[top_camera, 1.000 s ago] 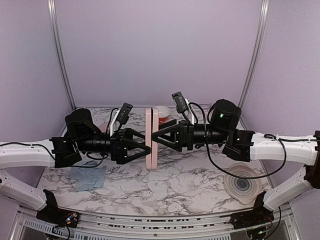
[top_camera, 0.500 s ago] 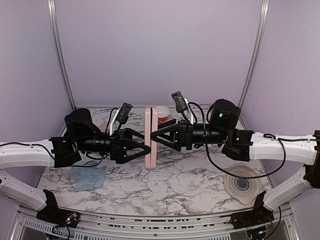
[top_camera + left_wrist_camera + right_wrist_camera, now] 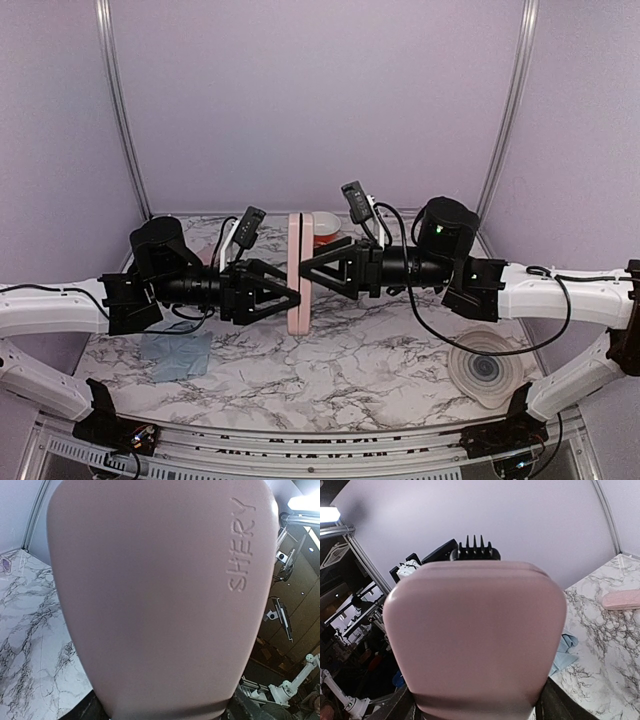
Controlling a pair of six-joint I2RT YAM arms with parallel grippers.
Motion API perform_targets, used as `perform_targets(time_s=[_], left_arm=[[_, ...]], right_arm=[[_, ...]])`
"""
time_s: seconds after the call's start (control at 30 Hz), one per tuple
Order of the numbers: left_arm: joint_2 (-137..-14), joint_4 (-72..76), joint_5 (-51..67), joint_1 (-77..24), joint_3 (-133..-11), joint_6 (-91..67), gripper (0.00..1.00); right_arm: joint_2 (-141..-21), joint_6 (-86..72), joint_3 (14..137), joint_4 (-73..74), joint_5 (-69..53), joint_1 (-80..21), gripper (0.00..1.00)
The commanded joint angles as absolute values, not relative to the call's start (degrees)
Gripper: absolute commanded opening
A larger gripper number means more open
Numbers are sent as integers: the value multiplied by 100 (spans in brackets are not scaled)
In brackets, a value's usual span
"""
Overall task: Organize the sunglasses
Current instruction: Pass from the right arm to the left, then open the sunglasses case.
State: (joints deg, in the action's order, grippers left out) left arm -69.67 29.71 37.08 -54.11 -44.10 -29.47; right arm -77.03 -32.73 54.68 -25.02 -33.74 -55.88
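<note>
A pink oblong case [image 3: 297, 272] hangs upright in the air above the table's middle, held from both sides. My left gripper [image 3: 291, 296] is shut on its lower part, and the case [image 3: 160, 595], embossed "SHERY", fills the left wrist view between the dark fingers [image 3: 95, 711]. My right gripper [image 3: 307, 266] is shut on the same case [image 3: 475, 645] from the other side. The sunglasses are out of view or hidden in every view.
A second pink case [image 3: 621, 599] lies flat on the marble table [image 3: 370, 370]. A light blue cloth [image 3: 178, 352] lies at the front left. A round pale ribbed bowl [image 3: 485, 368] sits at the front right. A white and red object [image 3: 325, 228] stands behind the held case.
My left gripper's jaws have narrowed onto the pink case. The case and both grippers have barely moved.
</note>
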Motion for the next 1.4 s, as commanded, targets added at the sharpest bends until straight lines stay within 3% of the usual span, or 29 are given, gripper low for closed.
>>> perform_targets(time_s=[0.0, 0.03, 0.07, 0.13, 0.2, 0.33, 0.87, 1.37], left_arm=[[-6967, 2986, 3856, -5429, -4579, -2979, 58], [-6972, 2983, 3865, -5431, -4571, -2979, 58], [-6964, 2988, 3867, -5432, -4566, -2992, 57], [-6952, 2986, 3832, -5432, -4556, -2991, 57], [-6924, 2988, 3732, -5432, -4517, -2981, 56], [-6838, 2887, 3201, -5423, -4380, -2862, 55], [-7552, 1762, 1644, -5509, -4888, -2583, 43], [-7690, 1514, 1241, -5676, -4973, -2497, 42]], right_arm=[[-7712, -3186, 5714, -2655, -3294, -5634, 0], [-7712, -3182, 5717, -2642, -3289, -5634, 2], [-7708, -3163, 5718, -2614, -3272, -5632, 13], [-7672, -3084, 5749, -2442, -3190, -5634, 42], [-7592, -2950, 5764, -2164, -3011, -5634, 65], [-7325, -2689, 5714, -1497, -2569, -5634, 83], [-7080, -3008, 5383, -921, -1512, -5634, 85], [-7636, -3412, 5597, -367, -524, -5634, 75]])
